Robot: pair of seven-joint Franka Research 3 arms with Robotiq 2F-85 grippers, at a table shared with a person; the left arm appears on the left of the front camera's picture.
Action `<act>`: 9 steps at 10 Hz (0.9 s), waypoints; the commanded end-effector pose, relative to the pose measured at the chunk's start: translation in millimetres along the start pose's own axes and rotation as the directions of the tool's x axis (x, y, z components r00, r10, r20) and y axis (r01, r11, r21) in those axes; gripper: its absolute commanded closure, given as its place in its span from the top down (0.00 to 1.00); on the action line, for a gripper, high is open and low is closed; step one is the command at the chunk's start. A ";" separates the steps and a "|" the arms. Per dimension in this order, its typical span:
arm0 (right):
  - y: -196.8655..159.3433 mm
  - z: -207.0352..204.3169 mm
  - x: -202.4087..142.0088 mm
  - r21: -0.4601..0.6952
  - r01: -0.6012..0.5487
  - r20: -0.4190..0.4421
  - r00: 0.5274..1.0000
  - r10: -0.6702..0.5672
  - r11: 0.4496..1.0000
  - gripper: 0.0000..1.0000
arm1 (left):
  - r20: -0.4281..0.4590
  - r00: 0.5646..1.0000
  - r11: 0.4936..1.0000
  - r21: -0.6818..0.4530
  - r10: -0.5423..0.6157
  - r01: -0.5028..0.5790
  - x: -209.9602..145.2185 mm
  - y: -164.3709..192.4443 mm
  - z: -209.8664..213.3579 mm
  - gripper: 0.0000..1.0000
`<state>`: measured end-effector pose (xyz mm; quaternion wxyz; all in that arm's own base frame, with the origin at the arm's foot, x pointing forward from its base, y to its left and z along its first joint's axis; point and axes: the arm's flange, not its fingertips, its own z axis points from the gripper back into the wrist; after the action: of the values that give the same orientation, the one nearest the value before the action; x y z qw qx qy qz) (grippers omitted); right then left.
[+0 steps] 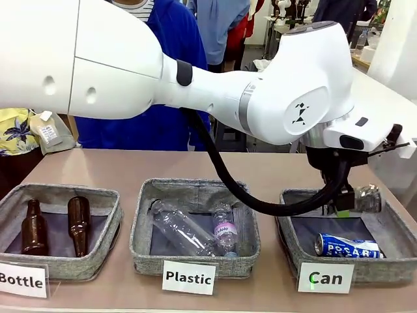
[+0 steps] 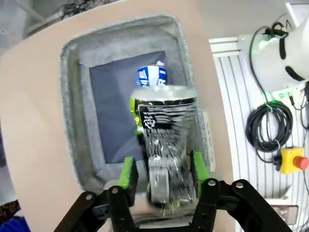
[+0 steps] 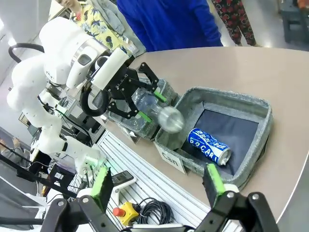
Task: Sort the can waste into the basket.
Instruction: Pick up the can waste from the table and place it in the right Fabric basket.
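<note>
Left gripper (image 2: 161,170) above the Can basket (image 2: 72,121), jaws spread, green pads standing clear on both sides of the silver can (image 2: 166,140), which appears released. Blue can (image 1: 347,246) lies on its side on the basket's dark base, near the front wall. Right gripper (image 3: 157,186) open and empty, off the counter (image 1: 130,166) edge. Plastic basket (image 1: 140,225) adjoins on the left, a strip of bare counter between.
</note>
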<state>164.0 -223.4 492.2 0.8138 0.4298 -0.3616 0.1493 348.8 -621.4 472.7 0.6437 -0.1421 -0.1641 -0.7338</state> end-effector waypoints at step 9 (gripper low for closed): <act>-3.1 -51.4 22.5 0.031 0.015 -0.115 0.993 -0.011 0.999 1.00 | 0.010 0.977 0.976 0.033 0.214 -0.214 -72.2 6.2 100.5 1.00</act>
<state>180.0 -206.6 488.2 0.8191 0.4367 -0.3333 0.1653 374.3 -558.8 520.0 0.6953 -0.1256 -0.1792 -0.6846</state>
